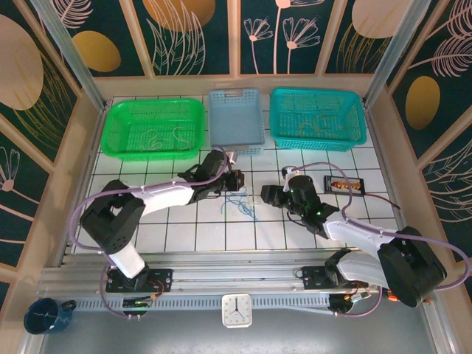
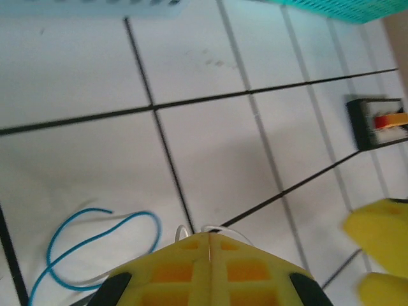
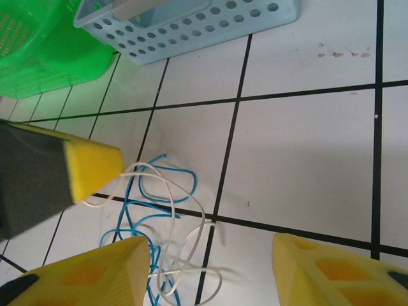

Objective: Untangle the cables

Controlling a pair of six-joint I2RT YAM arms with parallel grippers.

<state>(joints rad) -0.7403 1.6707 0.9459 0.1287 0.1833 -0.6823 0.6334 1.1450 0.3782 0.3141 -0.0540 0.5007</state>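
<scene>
The cables [image 1: 243,206] lie in a small tangle on the white tiles between the two arms. In the right wrist view a blue cable [image 3: 159,191] loops on the floor with a white cable [image 3: 191,220] crossing over it. My left gripper [image 2: 209,237] is shut on the white cable [image 2: 223,228], which loops out at its tips; the blue cable [image 2: 95,242] lies to its left. The white cable runs up to the left gripper's finger [image 3: 89,169]. My right gripper [image 3: 210,248] hovers open just above and right of the tangle, nothing between its fingers.
Three baskets stand along the back: green [image 1: 118,136], light blue [image 1: 236,140] and teal [image 1: 354,133]; thin cords lie in the green and teal ones. A small black box [image 1: 344,184] sits right of the right gripper. A clock [image 1: 237,310] is at the near edge.
</scene>
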